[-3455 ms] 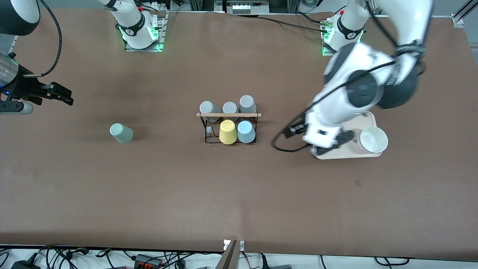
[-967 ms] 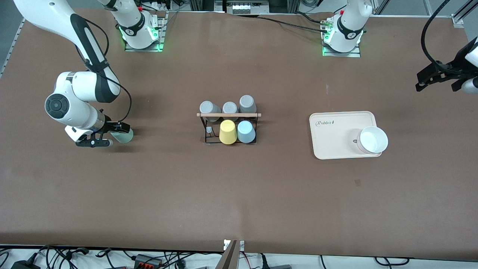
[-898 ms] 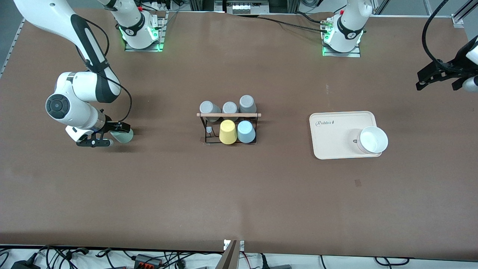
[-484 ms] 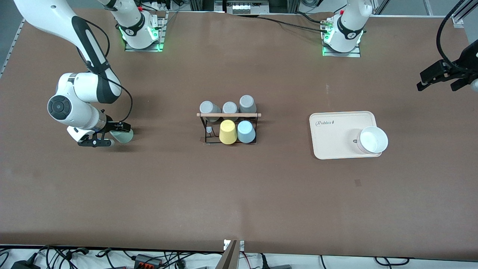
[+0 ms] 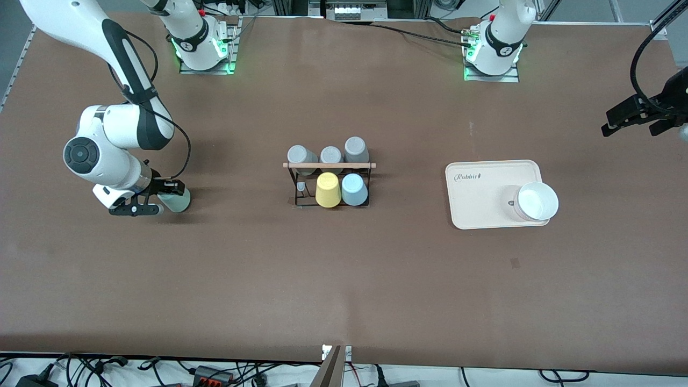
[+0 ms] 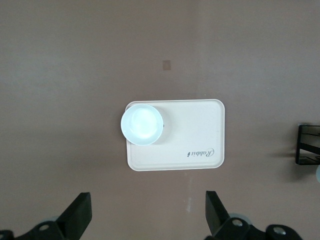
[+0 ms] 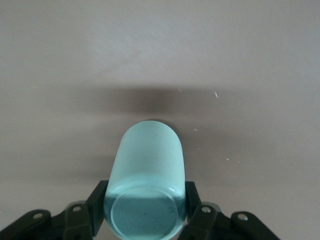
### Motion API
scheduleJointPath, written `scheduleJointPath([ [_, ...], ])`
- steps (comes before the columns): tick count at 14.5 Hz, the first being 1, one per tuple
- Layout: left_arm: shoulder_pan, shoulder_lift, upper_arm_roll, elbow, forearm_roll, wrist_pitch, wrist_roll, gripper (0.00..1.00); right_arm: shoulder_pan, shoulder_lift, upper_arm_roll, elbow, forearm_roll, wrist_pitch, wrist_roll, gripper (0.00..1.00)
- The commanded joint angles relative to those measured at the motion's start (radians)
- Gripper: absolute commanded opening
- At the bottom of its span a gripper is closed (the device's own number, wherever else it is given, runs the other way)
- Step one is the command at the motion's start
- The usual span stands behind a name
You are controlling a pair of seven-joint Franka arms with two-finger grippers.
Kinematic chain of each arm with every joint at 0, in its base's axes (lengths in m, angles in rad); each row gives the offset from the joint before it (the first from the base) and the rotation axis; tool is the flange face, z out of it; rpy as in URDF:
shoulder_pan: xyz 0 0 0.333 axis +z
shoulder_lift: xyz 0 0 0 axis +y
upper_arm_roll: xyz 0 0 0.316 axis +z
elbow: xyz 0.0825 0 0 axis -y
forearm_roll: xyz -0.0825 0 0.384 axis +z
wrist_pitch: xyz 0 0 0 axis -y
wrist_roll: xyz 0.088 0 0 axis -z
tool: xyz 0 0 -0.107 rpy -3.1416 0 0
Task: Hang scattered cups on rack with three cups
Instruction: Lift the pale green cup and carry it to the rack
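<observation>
The pale mint green cup (image 5: 177, 202) stands upside down at the right arm's end of the table. My right gripper (image 5: 164, 197) is shut on it, one finger on each side near its base. In the right wrist view the cup (image 7: 148, 160) fills the space between the fingers (image 7: 98, 200), with its base toward the camera. The black wire rack (image 5: 329, 165) stands mid-table, and a light blue cup (image 5: 354, 190) hangs on it beside a yellow cup (image 5: 328, 190). My left gripper (image 5: 634, 119) hovers open and holds nothing at the left arm's end of the table.
Three grey cups (image 5: 330, 155) hang on the rack's row farther from the front camera. A cream tray (image 5: 478, 199) with a white bowl (image 5: 536, 201) lies toward the left arm's end. The left wrist view shows that tray (image 6: 200, 130) and bowl (image 6: 142, 124) below my left gripper (image 6: 148, 215).
My right gripper came down to the mint cup and shut on it, and the cup shifted slightly. The left arm withdrew from over the tray to the table's end.
</observation>
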Motion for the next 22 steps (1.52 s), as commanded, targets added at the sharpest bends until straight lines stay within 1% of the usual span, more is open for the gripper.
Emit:
scheduleJointPath([
  [1, -0.001, -0.008, -0.012, 0.007, 0.033, 0.004, 0.021, 1.0, 0.067, 0.004, -0.001, 0.226, 0.011, -0.25, 0.004, 0.26],
  [2, 0.0, -0.008, -0.012, 0.008, 0.023, 0.004, 0.019, 1.0, 0.091, 0.009, -0.001, 0.292, 0.046, -0.317, 0.01, 0.26],
  [3, 0.0, -0.008, -0.012, 0.01, 0.019, 0.004, 0.016, 1.0, 0.117, 0.023, -0.001, 0.346, 0.098, -0.354, 0.028, 0.25],
  [4, 0.0, -0.008, -0.012, 0.01, 0.019, 0.004, 0.009, 1.0, 0.134, 0.027, -0.001, 0.38, 0.132, -0.373, 0.063, 0.25],
  [5, -0.001, -0.008, -0.013, 0.01, 0.018, 0.004, 0.007, 1.0, 0.16, 0.033, -0.001, 0.401, 0.145, -0.385, 0.112, 0.25],
  [7, -0.001, -0.009, -0.013, 0.008, 0.018, 0.004, 0.007, 1.0, 0.234, 0.036, -0.001, 0.446, 0.148, -0.399, 0.218, 0.25],
  [9, 0.002, -0.009, -0.012, 0.007, 0.015, 0.004, 0.009, 1.0, 0.303, 0.038, -0.001, 0.468, 0.148, -0.399, 0.337, 0.25],
  [11, 0.003, -0.009, -0.007, 0.007, -0.01, 0.002, 0.013, 1.0, 0.369, 0.064, -0.001, 0.51, 0.148, -0.399, 0.449, 0.25],
  [14, 0.003, -0.009, -0.006, 0.005, -0.01, 0.002, 0.013, 1.0, 0.452, 0.104, -0.003, 0.543, 0.143, -0.376, 0.606, 0.25],
  [18, 0.003, -0.009, -0.006, 0.005, -0.01, 0.001, 0.015, 1.0, 0.504, 0.187, -0.001, 0.624, 0.143, -0.373, 0.709, 0.25],
  [22, 0.003, -0.012, -0.006, 0.007, -0.01, 0.001, 0.015, 1.0, 0.52, 0.213, -0.001, 0.629, 0.145, -0.373, 0.743, 0.25],
])
